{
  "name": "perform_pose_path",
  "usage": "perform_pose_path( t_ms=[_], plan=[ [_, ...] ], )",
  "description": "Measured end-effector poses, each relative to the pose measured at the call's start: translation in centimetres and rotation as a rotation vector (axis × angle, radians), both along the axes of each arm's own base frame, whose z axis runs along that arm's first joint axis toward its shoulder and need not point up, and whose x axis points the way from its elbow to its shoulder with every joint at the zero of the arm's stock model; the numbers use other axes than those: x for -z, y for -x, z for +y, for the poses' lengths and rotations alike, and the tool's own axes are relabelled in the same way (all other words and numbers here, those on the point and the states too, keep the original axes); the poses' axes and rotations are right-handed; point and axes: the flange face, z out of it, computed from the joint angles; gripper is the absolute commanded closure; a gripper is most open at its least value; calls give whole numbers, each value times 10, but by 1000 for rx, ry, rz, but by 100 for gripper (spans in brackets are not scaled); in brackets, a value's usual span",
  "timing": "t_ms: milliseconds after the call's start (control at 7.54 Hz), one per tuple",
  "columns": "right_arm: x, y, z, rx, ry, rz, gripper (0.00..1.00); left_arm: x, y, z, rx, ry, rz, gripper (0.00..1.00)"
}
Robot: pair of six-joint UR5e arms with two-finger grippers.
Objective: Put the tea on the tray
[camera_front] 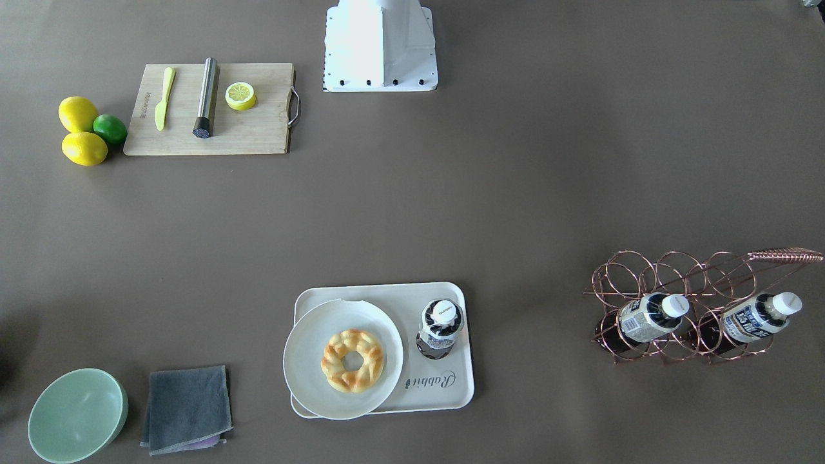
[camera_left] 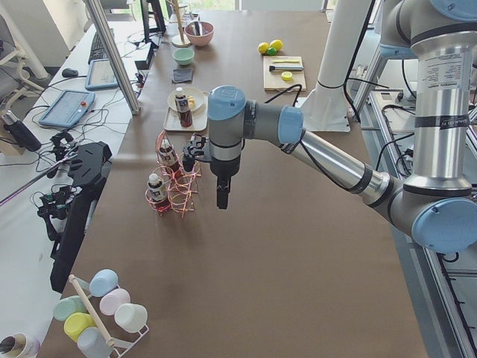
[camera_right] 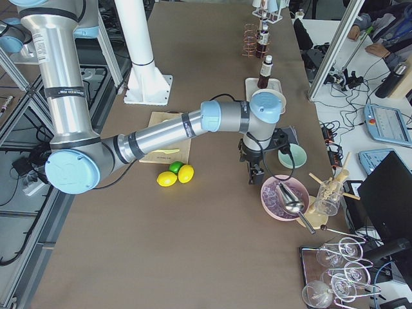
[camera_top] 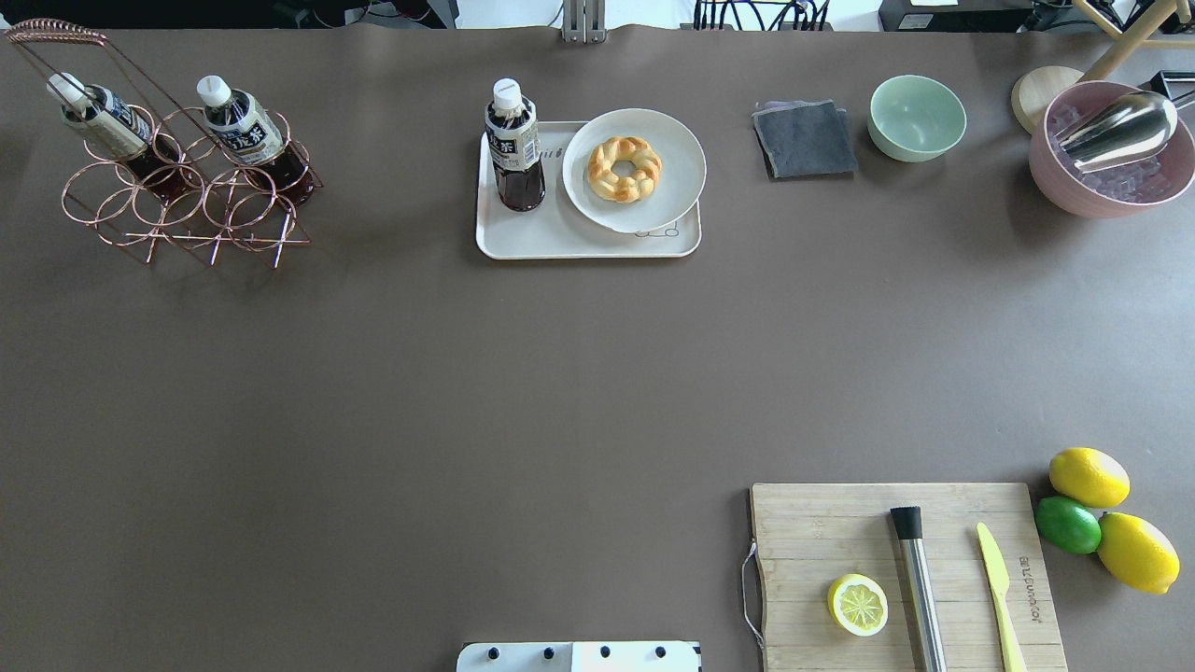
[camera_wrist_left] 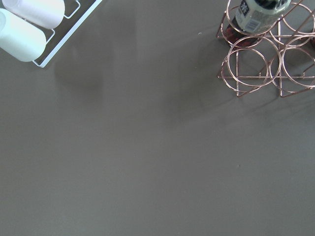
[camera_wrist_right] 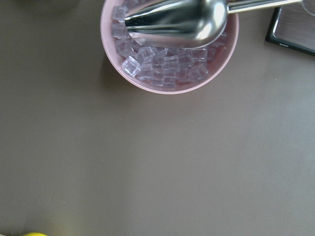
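A tea bottle with a white cap stands upright on the cream tray, beside a round white plate holding a braided pastry ring. It also shows in the overhead view on the tray. Two alike bottles lie in a copper wire rack. My left gripper hangs above the table near the rack. My right gripper hangs near the pink ice bowl. Both show only in the side views, so I cannot tell whether they are open or shut.
A grey cloth and a green bowl sit right of the tray. A pink bowl of ice with a metal scoop stands far right. A cutting board carries a lemon half, muddler and knife, with lemons and a lime beside it.
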Motion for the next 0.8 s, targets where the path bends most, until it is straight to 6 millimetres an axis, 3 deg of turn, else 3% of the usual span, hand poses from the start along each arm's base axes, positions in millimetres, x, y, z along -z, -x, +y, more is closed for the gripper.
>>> perform_pose_path(
  t_ms=[133,398,796],
  plan=[
    [-15,-15,12,-11,9,-4,1,-17,0,4,0,26,5,2],
    [-26,-23,22,-21,18,-6,1,-63,0,4,0,26,17,2],
    [-29,-22,30,-25,23,-15,1,-83,0,3,4,-8,24,3]
  ],
)
